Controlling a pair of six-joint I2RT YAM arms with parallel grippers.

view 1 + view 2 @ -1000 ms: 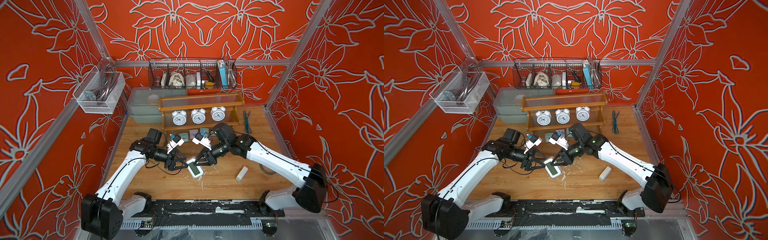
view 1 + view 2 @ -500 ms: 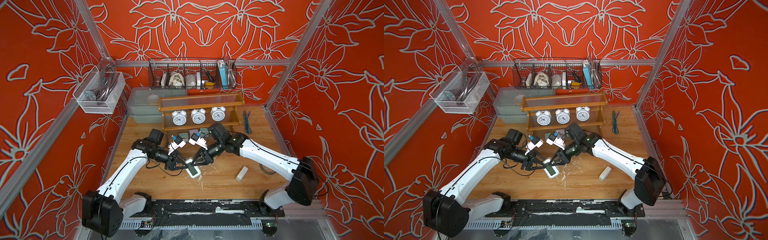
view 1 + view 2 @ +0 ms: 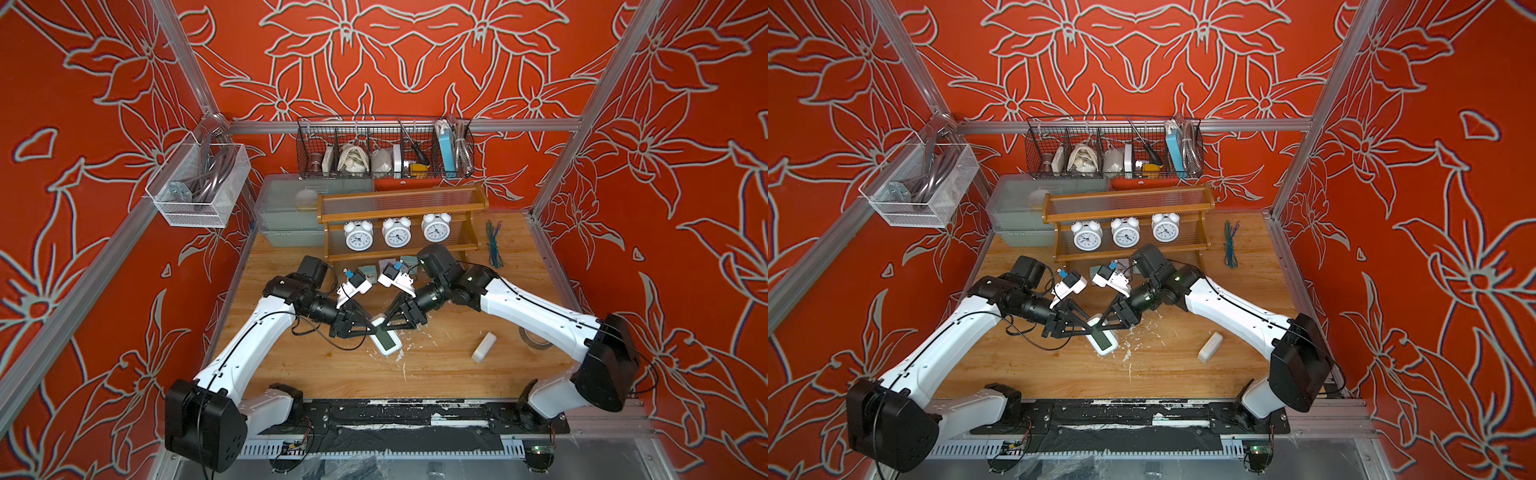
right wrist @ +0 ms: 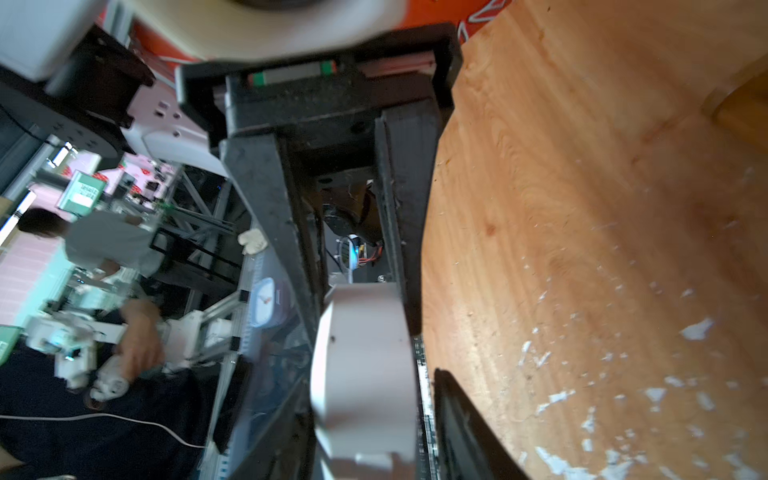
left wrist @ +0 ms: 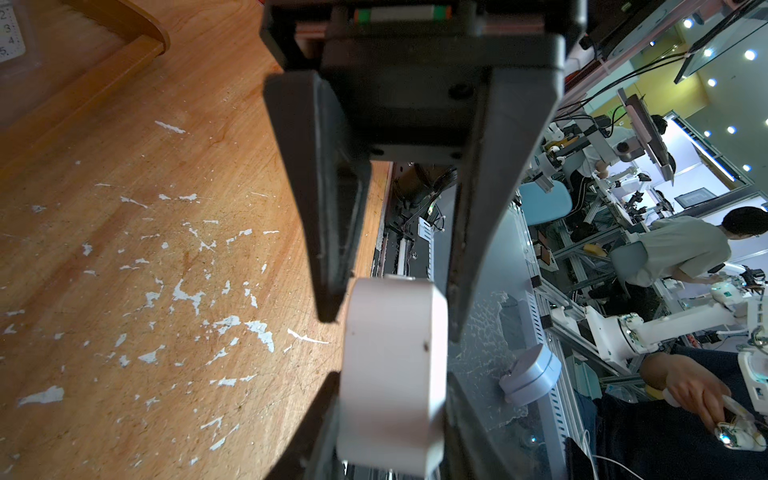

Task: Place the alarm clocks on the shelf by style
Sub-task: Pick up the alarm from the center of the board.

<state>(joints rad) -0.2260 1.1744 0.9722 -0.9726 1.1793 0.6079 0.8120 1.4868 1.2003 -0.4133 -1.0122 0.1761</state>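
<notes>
Looking down in both top views, the two arms meet nose to nose over the middle of the table [image 3: 436, 374]. They're both on the same white digital clock [image 3: 386, 344] [image 3: 1104, 343]. It sits dark display up and turned at an angle. I honestly can't tell if it's resting on the wood or just off it.

The left gripper [image 3: 372, 330] [image 5: 390, 324] is clamped on one end of the digital clock [image 5: 392, 374], and the wrist view shows a finger pressed on each side of the white body. The right gripper [image 3: 390, 328] [image 4: 363, 320] straddles the other end [image 4: 363, 374]. Its fingers are right up against the casing, but I can't tell whether they're actually squeezing or have let go a bit.

Rest of the clocks:
- three twin-bell clocks [image 3: 397, 234] stand in a row on the middle tier of the shelf [image 3: 401, 199], faces forward
- some square clocks [image 3: 368, 274] are down at the shelf's lowest step, mostly hidden behind the wrist cameras, so no count from me
- the second digital clock [image 3: 483, 347] lies on the table off toward the right arm, well apart from both grippers, with a tape roll [image 3: 534, 338] beyond it, partly under that arm
</notes>
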